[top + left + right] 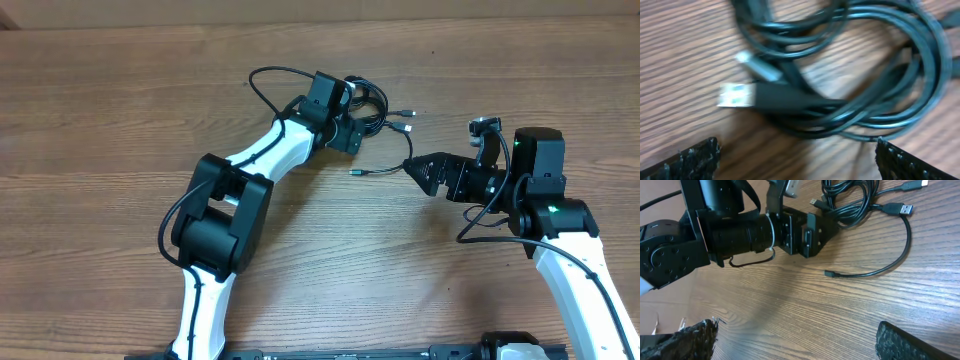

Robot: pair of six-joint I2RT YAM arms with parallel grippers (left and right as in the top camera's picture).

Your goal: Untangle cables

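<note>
Cables [375,108] lie bunched in loose black loops on the brown wood-grain table [100,120], toward its far middle. 1 strand arcs out to a small plug [356,172] lying on bare wood. The left gripper [350,128] hangs at the bunch's edge, jaws spread wide and pinching nothing. The right gripper [412,166], also spread and empty, is near that stray plug, on its right.

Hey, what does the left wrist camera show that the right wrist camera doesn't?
Only left wrist: a blurred close-up of a silver-tipped plug against crossing loops. Only right wrist: the left arm from the side, and a loose strand curving away to a small end plug. Both: the bunched cables on the wooden table.
</note>
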